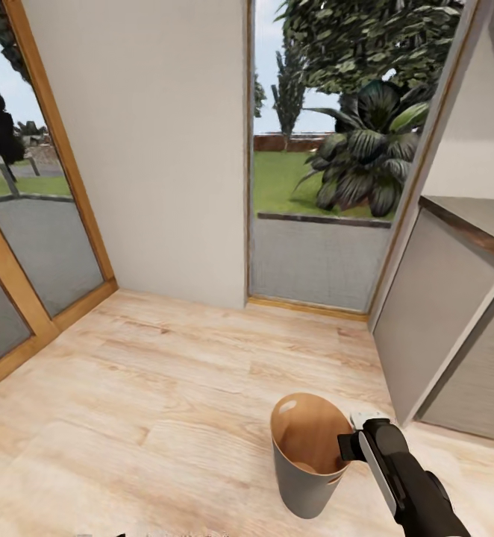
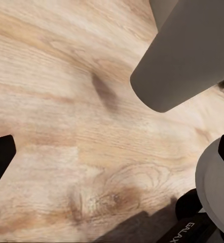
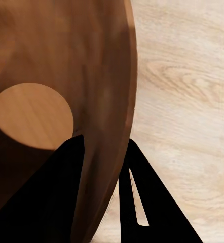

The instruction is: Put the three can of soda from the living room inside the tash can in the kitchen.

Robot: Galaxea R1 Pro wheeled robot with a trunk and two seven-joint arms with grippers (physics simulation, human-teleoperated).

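Observation:
The tash can (image 1: 307,455) stands low on the light wood floor, pale grey outside and tan-brown inside; whether its base touches the floor I cannot tell. In the right wrist view its tan inside wall (image 3: 66,45) and round bottom are bare. My right gripper (image 1: 345,447) is at its right rim, one finger inside and one outside the wall, shut on the wall (image 3: 104,139). My left gripper (image 2: 112,154) hangs wide open over the floor, with the bin's grey outside (image 2: 188,55) a short way off. The cans of soda are out of view.
A grey cabinet with a brown counter top (image 1: 441,335) stands close at the right. Ahead is a white wall (image 1: 150,149) with a tall window (image 1: 321,186) beside it, and wood-framed glass doors (image 1: 30,246) at the left. Wood floor (image 1: 150,418) stretches left of the bin.

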